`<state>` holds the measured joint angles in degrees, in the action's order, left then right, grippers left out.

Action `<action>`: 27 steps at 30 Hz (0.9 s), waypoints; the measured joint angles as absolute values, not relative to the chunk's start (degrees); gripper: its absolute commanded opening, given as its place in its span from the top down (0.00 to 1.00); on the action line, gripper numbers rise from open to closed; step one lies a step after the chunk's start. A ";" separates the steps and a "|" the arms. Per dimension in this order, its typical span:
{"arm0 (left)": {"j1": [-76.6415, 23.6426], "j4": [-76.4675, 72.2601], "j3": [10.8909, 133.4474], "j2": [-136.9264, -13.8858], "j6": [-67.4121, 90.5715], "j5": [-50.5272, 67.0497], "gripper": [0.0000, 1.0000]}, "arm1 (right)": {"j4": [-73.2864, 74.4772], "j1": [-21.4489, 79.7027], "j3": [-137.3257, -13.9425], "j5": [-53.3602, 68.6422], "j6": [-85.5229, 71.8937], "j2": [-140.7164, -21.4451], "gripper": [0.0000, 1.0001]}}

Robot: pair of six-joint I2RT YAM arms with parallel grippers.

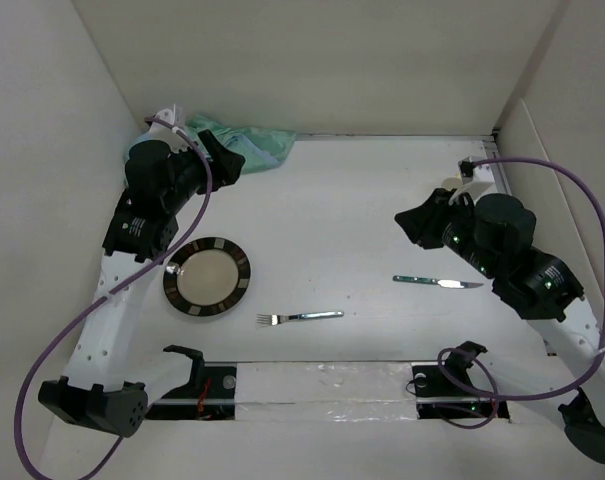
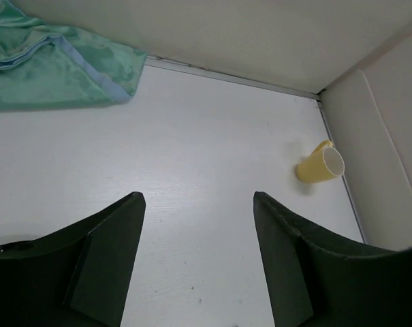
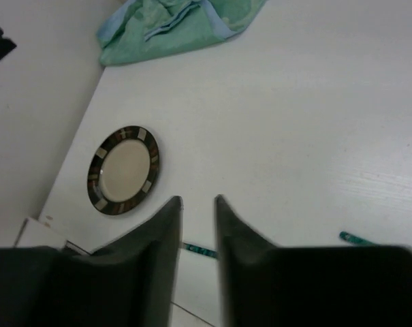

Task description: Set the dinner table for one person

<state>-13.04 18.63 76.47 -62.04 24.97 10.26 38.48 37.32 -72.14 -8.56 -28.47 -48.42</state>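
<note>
Your left gripper [image 2: 199, 201] has its jaws spread wide with nothing between them. It hangs in the upper left of the overhead view, right beside the crumpled green cloth [image 1: 250, 140]. Your right gripper [image 3: 198, 203] has its jaws drawn almost together, only a thin slit showing, and it holds nothing. The dinner table [image 1: 362, 210] fills the middle of every view, with the pieces scattered across it.

The cloth is soft and bunched, so I judge that a pinch on one fold may lift only a corner and drag the rest in a heap. The plate [image 1: 208, 278], at left of centre, is round, flat and glazed with a dark banded rim, and a grip on that low rim could slip. The fork [image 1: 300, 317] at lower centre and the knife [image 1: 437, 283] at centre right are thin, shiny metal lying flush on the smooth white top, so they are likely to skid away from closing fingers. The yellow mug [image 2: 320, 163] appears to stand upright near the wall, at the right of the left wrist view. It may tip over if you nudge it.
</note>
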 measured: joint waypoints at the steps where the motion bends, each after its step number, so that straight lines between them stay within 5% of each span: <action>1: -13.04 19.03 76.47 -62.06 25.04 9.67 0.40 | 38.61 36.99 -72.07 -8.47 -28.71 -48.73 0.94; 3: -13.04 19.84 76.66 -62.33 25.12 7.99 0.47 | 38.63 36.40 -71.94 -8.29 -28.84 -49.17 1.00; 7: -12.99 23.03 80.47 -65.41 25.47 2.33 0.86 | 38.68 35.53 -71.92 -7.38 -28.69 -50.17 1.00; 10: -12.71 25.61 86.87 -70.59 25.65 -2.55 1.00 | 38.65 35.20 -71.92 -6.26 -28.29 -51.16 1.00; 13: -11.68 26.70 90.85 -75.05 25.78 -6.46 1.00 | 38.65 34.76 -71.92 -5.21 -27.83 -51.75 1.00; 14: -11.29 26.94 91.07 -75.53 25.93 -6.74 0.88 | 38.68 34.63 -71.92 -4.99 -27.68 -51.86 1.00; 15: -9.15 27.03 91.24 -77.17 26.00 -6.72 0.88 | 38.68 34.52 -71.92 -4.82 -27.55 -51.99 1.00; 21: 4.89 26.26 89.27 -85.06 28.05 -5.63 0.49 | 39.11 33.63 -71.94 -3.40 -26.96 -52.53 1.00; 27: 6.07 24.82 88.66 -96.79 28.38 -7.86 0.47 | 39.11 33.12 -71.42 -2.07 -27.05 -52.07 0.95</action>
<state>6.07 24.82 88.66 -96.79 28.38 -7.86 39.11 33.12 -71.42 -2.07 -27.05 -52.07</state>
